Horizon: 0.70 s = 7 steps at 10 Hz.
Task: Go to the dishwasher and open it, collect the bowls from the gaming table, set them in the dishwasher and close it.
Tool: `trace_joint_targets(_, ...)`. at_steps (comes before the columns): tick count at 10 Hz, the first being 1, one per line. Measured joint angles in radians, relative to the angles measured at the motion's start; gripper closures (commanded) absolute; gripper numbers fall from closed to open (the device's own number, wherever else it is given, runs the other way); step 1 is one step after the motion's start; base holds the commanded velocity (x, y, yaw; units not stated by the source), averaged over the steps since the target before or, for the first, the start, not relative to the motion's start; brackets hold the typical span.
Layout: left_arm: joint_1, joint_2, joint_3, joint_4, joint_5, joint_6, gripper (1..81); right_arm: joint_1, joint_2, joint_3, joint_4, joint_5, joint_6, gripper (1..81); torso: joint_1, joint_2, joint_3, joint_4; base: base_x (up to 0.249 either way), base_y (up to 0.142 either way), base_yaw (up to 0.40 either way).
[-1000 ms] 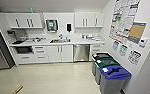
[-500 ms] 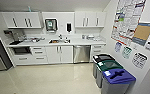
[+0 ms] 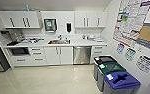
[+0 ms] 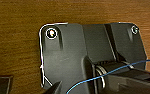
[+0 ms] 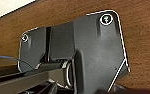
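Where the floor (image 3: 46,80) is closest, three bins stand in a row by the right wall: a blue-lidded bin (image 3: 121,81), a green-lidded bin (image 3: 111,68) and a black-lidded bin (image 3: 104,60). Farther back, the dishwasher (image 3: 82,55) sits shut under the white counter (image 3: 76,43), just right of the sink (image 3: 59,42). Whether the robot's fingers are wide or closed, I cannot tell.

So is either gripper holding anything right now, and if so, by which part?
Cannot be told: the wrist views do not let the fingers be made out. The dishwasher stands shut, across the floor.
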Motion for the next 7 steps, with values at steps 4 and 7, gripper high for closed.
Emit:
trace_joint_targets(4, -0.002, 0.000, 0.000, 0.000, 0.000, 0.000, 1.0, 0.003, 0.000, 0.000, 0.000, 0.000, 0.000, 1.0, 0.000, 0.001, 0.000, 0.000, 0.140, 0.000, 0.000)
trace_joint_targets(7, -0.002, 0.000, 0.000, 0.000, 0.000, 0.000, 1.0, 0.000, 0.000, 0.000, 0.000, -0.001, 0.000, 1.0, 0.000, 0.001, 0.000, 0.000, 0.119, 0.000, 0.000)
